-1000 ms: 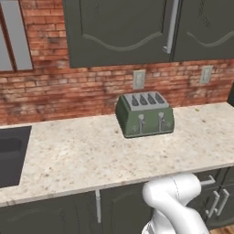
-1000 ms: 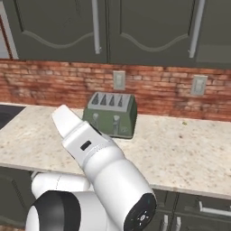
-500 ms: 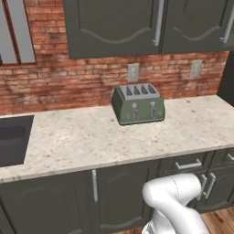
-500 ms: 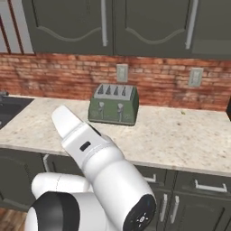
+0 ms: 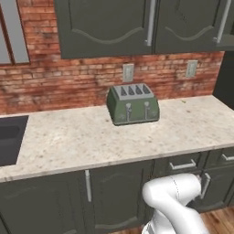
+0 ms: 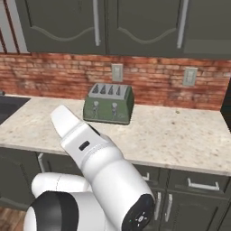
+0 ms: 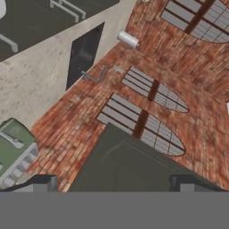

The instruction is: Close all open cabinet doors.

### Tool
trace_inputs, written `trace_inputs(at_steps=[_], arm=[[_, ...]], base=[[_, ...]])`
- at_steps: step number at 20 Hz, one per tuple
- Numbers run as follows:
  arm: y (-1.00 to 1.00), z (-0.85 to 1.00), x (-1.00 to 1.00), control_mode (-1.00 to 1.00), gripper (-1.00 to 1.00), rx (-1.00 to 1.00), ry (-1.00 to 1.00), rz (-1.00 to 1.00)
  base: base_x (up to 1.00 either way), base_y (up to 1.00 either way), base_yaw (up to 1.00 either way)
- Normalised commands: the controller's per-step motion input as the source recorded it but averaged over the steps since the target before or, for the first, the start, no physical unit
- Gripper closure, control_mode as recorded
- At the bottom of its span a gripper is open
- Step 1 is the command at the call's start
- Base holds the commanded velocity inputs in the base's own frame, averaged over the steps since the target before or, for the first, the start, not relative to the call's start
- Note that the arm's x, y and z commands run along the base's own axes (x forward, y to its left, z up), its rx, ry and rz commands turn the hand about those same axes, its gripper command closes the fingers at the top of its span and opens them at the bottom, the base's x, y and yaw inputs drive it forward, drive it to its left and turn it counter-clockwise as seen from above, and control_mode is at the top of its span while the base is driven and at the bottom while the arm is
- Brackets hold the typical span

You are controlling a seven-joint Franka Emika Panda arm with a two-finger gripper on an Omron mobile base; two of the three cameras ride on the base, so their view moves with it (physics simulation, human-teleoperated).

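Far left in the left base view: a dark sink (image 5: 10, 139) sunk into the speckled table (image 5: 82, 137), a window frame (image 5: 13, 32) above it on the red brick wall (image 5: 59, 77). Centre: a green four-slot toaster (image 5: 133, 103) standing on the table, close to the wall, with a pale outlet (image 5: 128, 72) just above it. Overhead, two cabinet doors side by side — left cabinet door (image 5: 105, 25) and right cabinet door (image 5: 187, 23), each with a wavy arched moulding and a vertical grey bar handle, both lying flush with the cabinet front. Second outlet (image 5: 191, 68) further right on the brick. Below the table edge, shorter dark doors and drawers (image 5: 183, 167) with small handles; white arm (image 5: 176, 201) rising at lower right.

In the hand view, rolled over: sink and faucet (image 7: 95, 76) at upper left, arched windows (image 7: 147, 107) in the brick, toaster at the left edge, a dark cabinet panel (image 7: 129, 165) low in the middle. Jaws (image 7: 115, 184) — tips parted wide, holding nothing.
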Motion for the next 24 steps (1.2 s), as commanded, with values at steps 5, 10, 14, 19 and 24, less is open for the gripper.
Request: trace_inputs(at_steps=[5, 10, 14, 19, 24], arm=[[0.0, 0.0, 0.0, 1.0, -1.0, 0.0, 0.0, 0.0], [0.0, 0.0, 0.0, 1.0, -1.0, 0.0, 0.0, 0.0], [0.0, 0.0, 0.0, 1.0, -1.0, 0.0, 0.0, 0.0], [0.0, 0.0, 0.0, 1.0, -1.0, 0.0, 0.0, 0.0], [0.0, 0.0, 0.0, 1.0, -1.0, 0.0, 0.0, 0.0]], base=[[0.0, -0.53, 0.0], [0.02, -0.56, 0.0], [0.09, -0.56, 0.0], [0.18, -0.48, 0.0], [0.36, -0.17, -0.01]])
